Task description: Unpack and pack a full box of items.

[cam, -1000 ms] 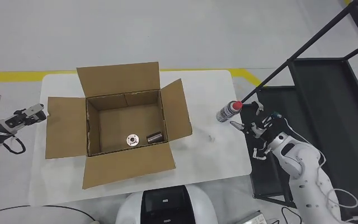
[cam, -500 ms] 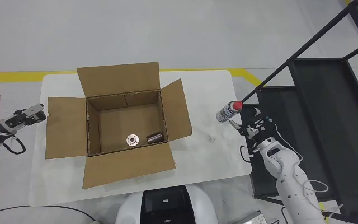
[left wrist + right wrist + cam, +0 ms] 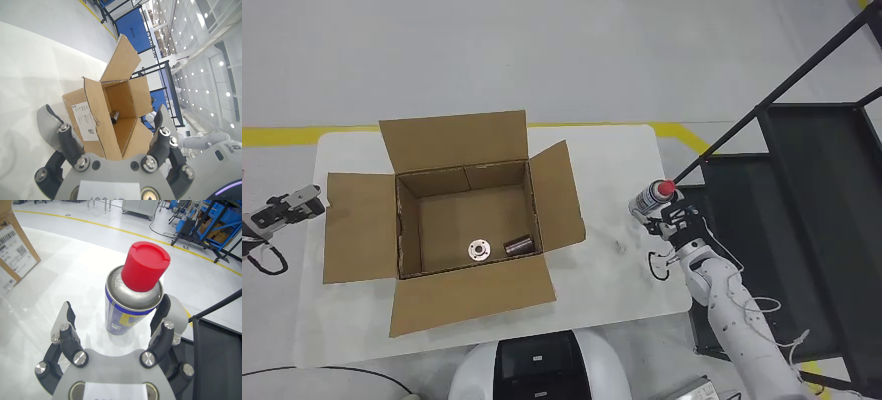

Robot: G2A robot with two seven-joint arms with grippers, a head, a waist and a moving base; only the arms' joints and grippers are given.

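An open cardboard box (image 3: pixel 452 140) stands on the white table with its flaps spread. At its bottom lie a round metal flange (image 3: pixel 479 249) and a dark cylinder (image 3: pixel 517 243). A spray can with a red cap (image 3: pixel 652 198) stands upright near the table's right edge. My right gripper (image 3: pixel 669 217) is open around it, and the can (image 3: pixel 132 298) sits between the fingers, closer to one pad (image 3: pixel 162 311). My left gripper (image 3: pixel 292 208) is open and empty at the table's left edge. It faces the box (image 3: pixel 122 60), where the cylinder (image 3: pixel 114 117) shows inside.
A black metal rack (image 3: pixel 802 200) stands just right of the table, close behind my right arm. Bare table (image 3: pixel 602 160) lies between the box and the can. A yellow floor line (image 3: pixel 292 133) runs behind the table.
My right gripper has moved left, from beside the rack toward the table edge, and now straddles the spray can. The left arm, the box and its contents have not moved.
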